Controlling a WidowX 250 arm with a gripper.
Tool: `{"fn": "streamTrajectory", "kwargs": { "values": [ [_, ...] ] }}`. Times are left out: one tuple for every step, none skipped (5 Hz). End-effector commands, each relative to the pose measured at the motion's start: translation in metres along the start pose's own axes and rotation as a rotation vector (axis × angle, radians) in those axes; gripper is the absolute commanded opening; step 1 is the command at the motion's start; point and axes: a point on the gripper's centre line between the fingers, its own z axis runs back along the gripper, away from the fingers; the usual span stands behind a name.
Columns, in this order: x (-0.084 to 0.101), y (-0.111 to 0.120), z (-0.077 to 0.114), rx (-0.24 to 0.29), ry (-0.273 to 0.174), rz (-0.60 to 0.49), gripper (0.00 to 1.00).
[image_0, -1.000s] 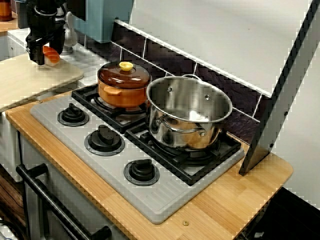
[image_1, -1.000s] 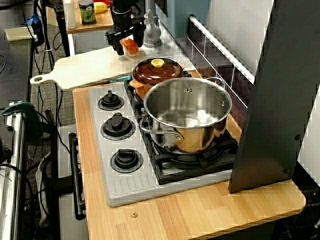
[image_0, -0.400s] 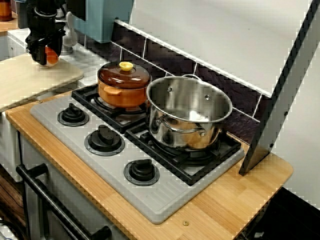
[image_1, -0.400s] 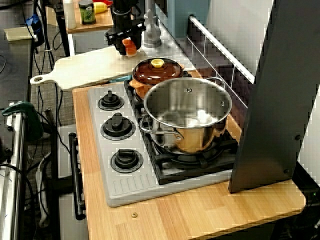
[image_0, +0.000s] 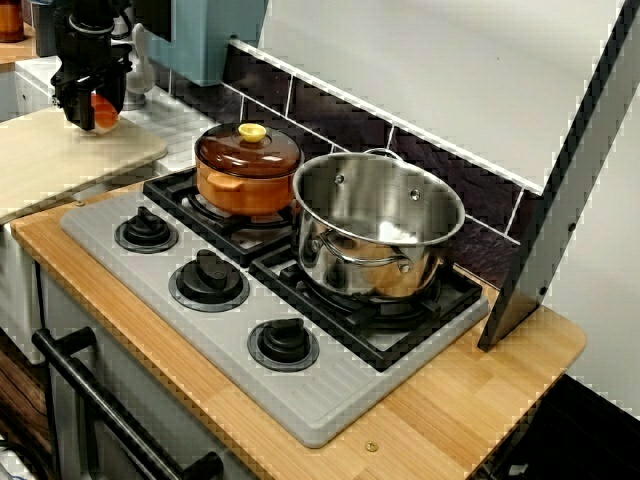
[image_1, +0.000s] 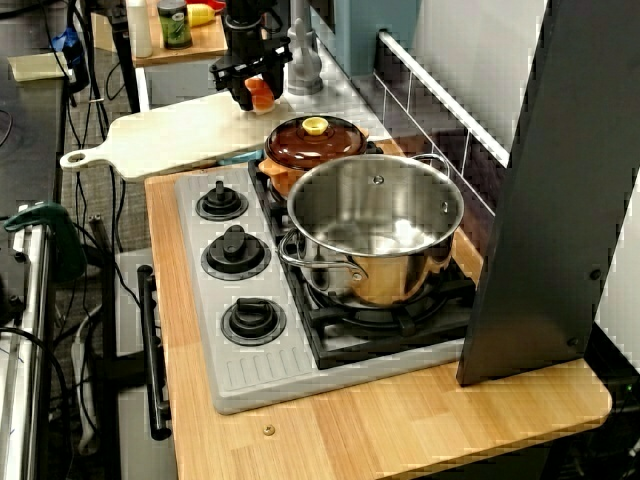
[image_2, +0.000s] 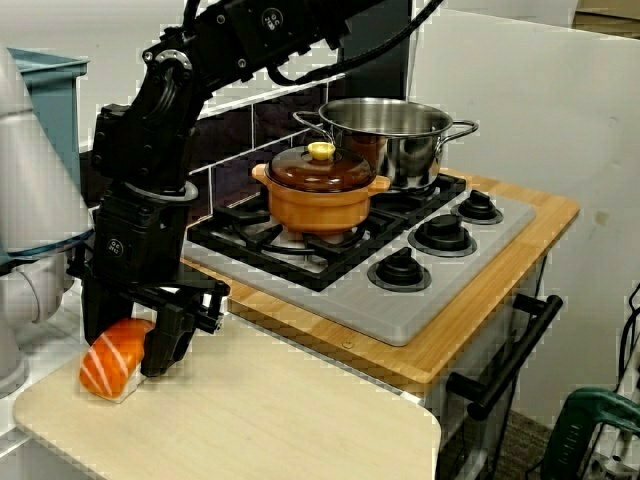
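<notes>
In the low view from the cutting board's side, my black gripper (image_2: 125, 345) reaches down to the pale wooden cutting board (image_2: 260, 420). Its fingers (image_2: 165, 340) stand on either side of a piece of salmon sushi (image_2: 110, 370), orange with white stripes, and press against it. The sushi's underside is at the board's surface. In the view from the stove's front, the gripper (image_0: 92, 112) is at the far left with the sushi (image_0: 103, 107) showing between its fingers. The high view along the counter shows the gripper (image_1: 255, 95) and sushi (image_1: 261, 92) at the board's far edge (image_1: 170, 135).
To the right of the board stands a grey stove (image_0: 200, 300) with three black knobs. A lidded orange pot (image_0: 245, 175) sits on its back-left burner and an open steel pot (image_0: 375, 225) beside it. A blue box (image_0: 205, 35) and a slanted metal panel (image_0: 560, 200) stand behind.
The sushi was between the open fingers a second ago; now the fingers have closed on it. The pots have not moved.
</notes>
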Motion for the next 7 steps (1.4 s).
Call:
{"fn": "streamTrajectory", "kwargs": {
  "values": [
    [0.015,0.003,0.053,-0.072,0.060,-0.127,0.00],
    [0.018,0.005,0.063,-0.077,0.087,-0.188,0.00],
    [0.017,0.009,0.074,-0.093,0.101,-0.265,0.00],
    [0.012,0.013,0.083,-0.110,0.105,-0.337,0.00],
    [0.004,0.017,0.089,-0.125,0.090,-0.421,0.00],
    [-0.002,0.020,0.091,-0.123,0.098,-0.485,0.00],
    [-0.006,0.022,0.097,-0.133,0.105,-0.526,0.00]
  ]
}}
